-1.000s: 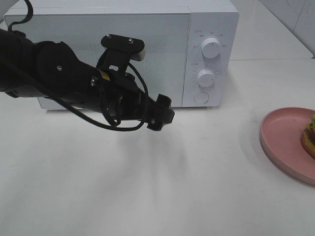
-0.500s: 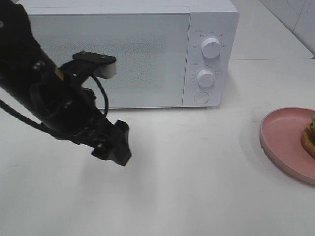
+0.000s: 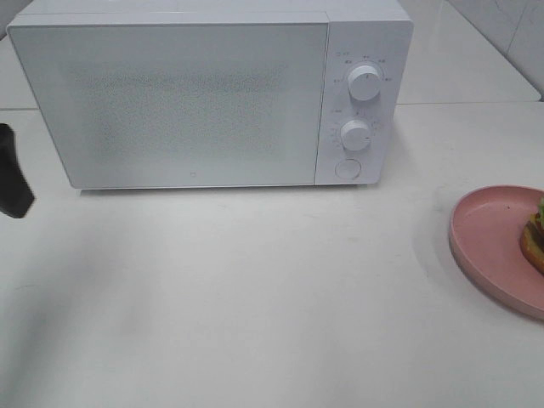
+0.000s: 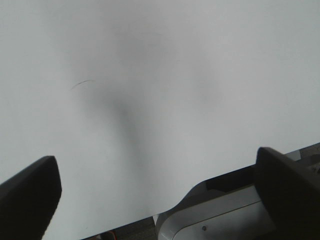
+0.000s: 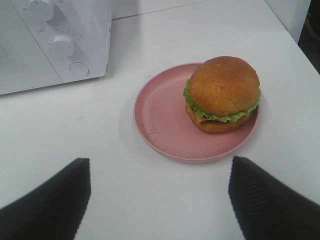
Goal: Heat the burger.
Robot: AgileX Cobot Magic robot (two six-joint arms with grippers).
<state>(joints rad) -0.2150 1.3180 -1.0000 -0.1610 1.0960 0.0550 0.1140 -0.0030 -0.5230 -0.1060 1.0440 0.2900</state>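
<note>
Now the right gripper (image 5: 160, 200) hangs with jaws spread wide and empty, near the burger (image 5: 223, 93) sitting on its pink plate (image 5: 160, 120); left gripper (image 4: 160, 195) gapes wide too.

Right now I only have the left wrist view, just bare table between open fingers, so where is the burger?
Observer: The burger sits on a pink plate, toward one side of it.
Operator: Is the microwave door open?
Observer: No, the microwave is shut.
Operator: Is the right gripper holding anything?
Observer: No, the right gripper is open, apart from the plate and touching nothing.
</note>
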